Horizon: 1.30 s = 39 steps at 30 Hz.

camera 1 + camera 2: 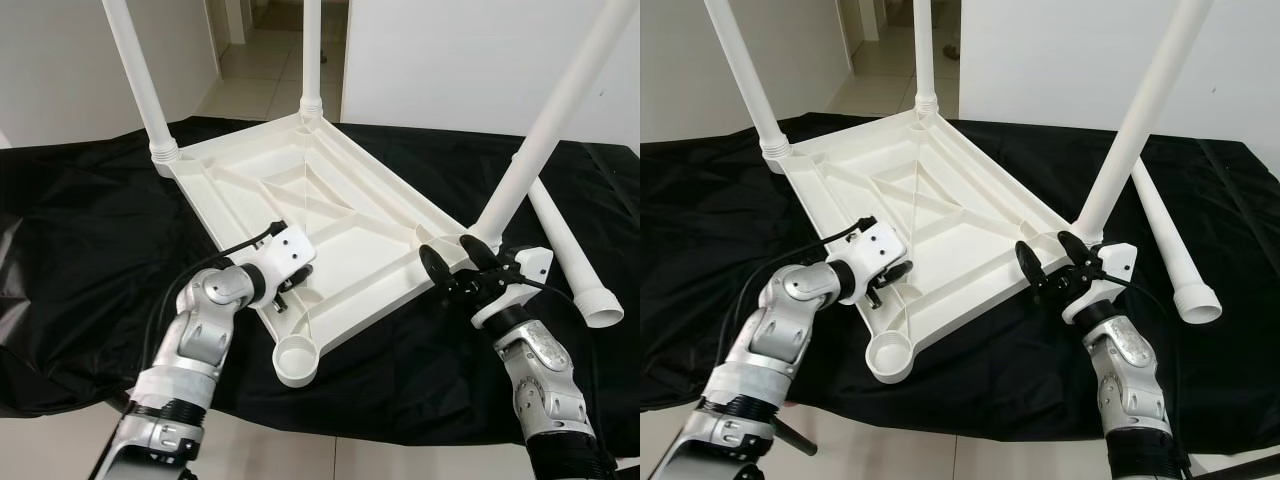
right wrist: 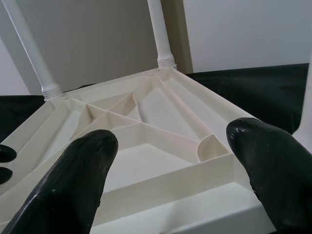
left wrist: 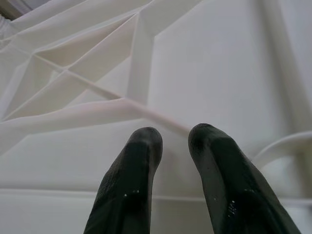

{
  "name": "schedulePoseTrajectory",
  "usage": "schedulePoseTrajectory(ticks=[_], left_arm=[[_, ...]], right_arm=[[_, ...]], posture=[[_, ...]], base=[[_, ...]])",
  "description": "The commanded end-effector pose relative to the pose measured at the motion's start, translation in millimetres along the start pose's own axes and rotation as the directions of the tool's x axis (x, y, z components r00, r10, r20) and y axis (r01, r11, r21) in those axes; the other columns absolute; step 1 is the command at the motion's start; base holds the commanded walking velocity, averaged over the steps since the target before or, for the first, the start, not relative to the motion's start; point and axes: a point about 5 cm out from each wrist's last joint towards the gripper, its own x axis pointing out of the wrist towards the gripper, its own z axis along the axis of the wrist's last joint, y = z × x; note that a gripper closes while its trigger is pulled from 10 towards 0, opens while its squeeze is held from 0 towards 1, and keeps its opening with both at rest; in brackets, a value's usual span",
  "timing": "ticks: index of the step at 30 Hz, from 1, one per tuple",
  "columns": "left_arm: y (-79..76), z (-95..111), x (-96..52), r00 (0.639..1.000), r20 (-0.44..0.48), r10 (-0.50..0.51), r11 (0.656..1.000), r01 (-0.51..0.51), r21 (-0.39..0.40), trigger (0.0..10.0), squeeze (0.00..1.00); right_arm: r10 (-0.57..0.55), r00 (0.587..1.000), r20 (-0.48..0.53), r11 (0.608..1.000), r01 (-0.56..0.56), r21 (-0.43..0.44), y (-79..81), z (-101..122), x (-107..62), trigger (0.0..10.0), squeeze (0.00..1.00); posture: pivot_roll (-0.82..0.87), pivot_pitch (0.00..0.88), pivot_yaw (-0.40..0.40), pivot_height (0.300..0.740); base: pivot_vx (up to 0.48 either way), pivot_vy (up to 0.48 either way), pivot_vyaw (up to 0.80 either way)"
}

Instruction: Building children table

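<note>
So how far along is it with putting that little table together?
Three white legs already stand in the upside-down tabletop. The fourth leg lies loose on the black cloth, and the near corner socket is empty. The left pincer hovers over the tabletop's underside near that socket, fingers nearly closed. The right pincer is open at the near edge, beside the nearest fitted leg. Left: fetch and fit the last leg, then turn the table upright.

The overturned tabletop (image 1: 330, 225) lies on the cloth-covered bench (image 1: 90, 230), three legs (image 1: 140, 80) standing up from its corners. The near corner socket (image 1: 298, 360) points at the robot. A loose leg (image 1: 565, 245) lies on the cloth to the right.
</note>
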Motion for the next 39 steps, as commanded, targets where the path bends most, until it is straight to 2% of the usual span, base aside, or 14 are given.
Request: schedulePoseTrajectory(ticks=[1,6,12,17,22,24,25,26,27,29,30,33,34,39], left_arm=[[10.0,-5,-2.8,0.985,-0.003,0.172,0.985,-0.172,0.022,10.0,0.00],[13.3,-6,-7.4,0.994,0.023,0.107,0.994,-0.106,-0.035,10.0,0.00],[3.0,-8,-12.1,0.998,0.058,-0.023,0.999,0.020,0.046,10.0,0.00],[0.7,-7,-12.4,0.996,0.070,-0.049,0.997,0.045,0.062,10.0,0.00],[-7.2,-8,-17.3,0.971,0.097,-0.218,0.970,0.205,0.131,10.0,0.00],[-7.8,-9,-18.0,0.964,0.097,-0.246,0.962,0.230,0.149,10.0,0.00],[-8.0,-11,-18.9,0.955,0.090,-0.284,0.948,0.265,0.174,10.0,0.33],[-8.0,-11,-18.9,0.955,0.090,-0.284,0.948,0.265,0.174,10.0,0.33],[-7.7,-12,-19.3,0.948,0.087,-0.307,0.941,0.289,0.174,10.0,0.93],[-7.7,-12,-19.3,0.948,0.087,-0.307,0.941,0.289,0.174,10.0,0.93],[-7.3,-13,-19.7,0.941,0.086,-0.328,0.935,0.310,0.173,10.0,1.00],[-5.6,-15,-22.0,0.924,0.075,-0.374,0.912,0.352,0.210,10.0,1.00],[-3.2,-18,-24.0,0.916,0.061,-0.397,0.895,0.371,0.248,10.0,0.00],[1.2,-21,-24.5,0.910,0.043,-0.413,0.881,0.388,0.269,10.0,0.00]], right_arm=[[-0.015,1.000,-0.007,1.000,0.016,0.005,-2.5,0,-3.9,10.0,0.00],[-0.011,1.000,-0.020,1.000,0.011,0.001,-1.9,-1,-5.6,10.0,0.00],[-0.013,0.999,-0.030,1.000,0.013,0.001,-0.6,-1,-7.7,10.0,0.00],[-0.013,0.999,-0.033,1.000,0.014,0.001,-0.5,-1,-8.0,10.0,0.00],[-0.015,0.999,-0.038,1.000,0.015,-0.004,-1.2,0,-9.2,10.0,0.00],[-0.016,0.999,-0.039,1.000,0.016,-0.005,-1.1,-1,-9.5,10.0,0.00],[-0.018,0.999,-0.040,1.000,0.018,-0.007,-0.7,-1,-10.2,10.0,0.00],[-0.018,0.999,-0.040,1.000,0.018,-0.007,-0.7,-1,-10.2,10.0,0.00],[-0.020,0.999,-0.041,1.000,0.020,-0.007,-0.5,-1,-10.6,10.0,0.00],[-0.020,0.999,-0.041,1.000,0.020,-0.007,-0.5,-1,-10.6,10.0,0.00],[-0.021,0.999,-0.042,1.000,0.020,-0.007,0.2,-2,-11.3,10.0,0.00],[-0.024,0.999,-0.043,1.000,0.024,-0.006,1.0,-2,-13.9,10.0,0.00],[-0.027,0.999,-0.046,1.000,0.027,-0.005,1.4,-2,-16.6,10.0,0.00],[-0.027,0.998,-0.052,1.000,0.027,-0.001,3.5,-2,-20.1,10.0,0.00]], posture=[[-0.02,0.107,0.040,0.740],[-0.02,0.111,0.041,0.740],[-0.02,0.112,0.041,0.740],[-0.02,0.112,0.040,0.740],[-0.02,0.112,0.041,0.740],[-0.02,0.110,0.045,0.740],[-0.02,0.110,0.045,0.740],[-0.02,0.110,0.045,0.740],[-0.02,0.107,0.053,0.740],[-0.02,0.107,0.053,0.740],[-0.02,0.105,0.058,0.740],[-0.02,0.103,0.064,0.740],[-0.02,0.101,0.068,0.740],[-0.02,0.100,0.069,0.740]], base=[[0.000,0.000,0.00],[0.000,0.000,0.00],[0.000,0.000,0.00],[0.000,0.000,0.00],[0.000,0.000,0.00],[0.000,0.000,0.00],[0.000,0.000,0.00],[0.000,0.000,0.00],[0.000,0.000,0.00],[0.000,0.000,0.00],[0.000,0.000,0.00],[0.000,0.000,0.00],[0.000,0.000,0.00],[0.000,0.000,0.00]])
